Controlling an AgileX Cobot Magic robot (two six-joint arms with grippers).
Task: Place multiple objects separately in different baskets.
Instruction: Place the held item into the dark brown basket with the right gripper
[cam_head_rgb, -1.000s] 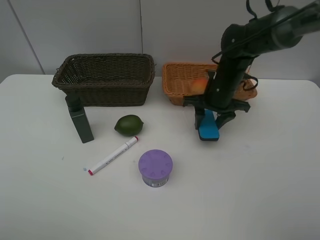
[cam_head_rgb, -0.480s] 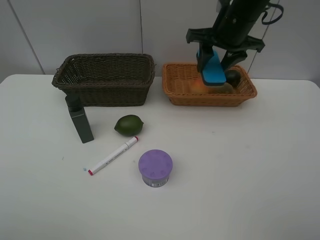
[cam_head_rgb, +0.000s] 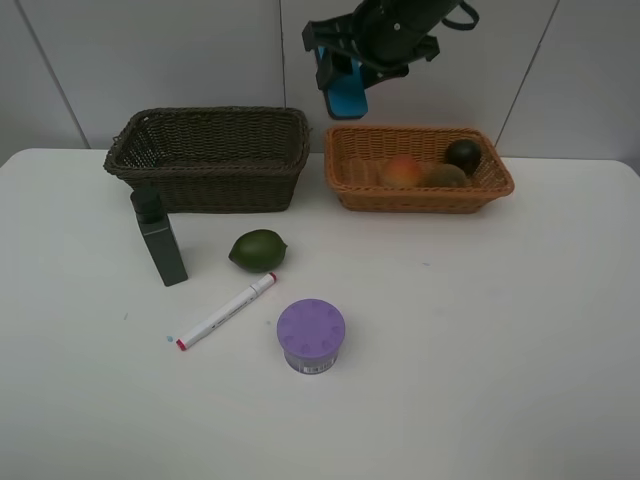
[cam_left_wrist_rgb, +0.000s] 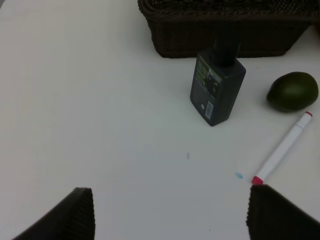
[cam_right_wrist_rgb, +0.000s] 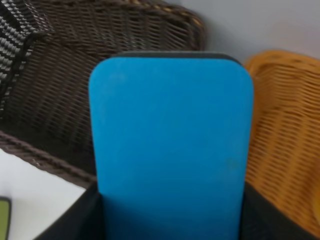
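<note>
Dark brown woven wicker basket (cam_head_rgb: 215, 180) is, I judge, where this load belongs. It stands at the back of the white table (cam_head_rgb: 480, 350), just beside the shallower orange-tan wicker basket (cam_head_rgb: 420, 198). That one holds only fruit: an orange-red peach (cam_head_rgb: 402, 171), a brown kiwi (cam_head_rgb: 445, 176) and a dark mangosteen (cam_head_rgb: 462, 154).

On the table in front wait the dark green bottle (cam_head_rgb: 163, 245), upright near the dark basket's left end, the purple-lidded jar (cam_head_rgb: 311, 335), the white red-tipped marker (cam_head_rgb: 228, 311) and the green lime (cam_head_rgb: 258, 250).

My right claw (cam_head_rgb: 345, 78) pinches the flat blue eraser (cam_head_rgb: 347, 95) between its pads. It is high in the air, above the left end of the tan basket. My left claw (cam_left_wrist_rgb: 175, 217) is spread wide and holds nothing, hovering over bare table near the bottle.

To do this step well, I should carry the eraser sideways until it is well inside the dark rim, not over the edge. Then I should lower it past the rim before spreading the pads. Let go from this height, a light, flat eraser may bounce out or catch the wicker wall. I should also keep it clear of the tan basket's corner on the way.
</note>
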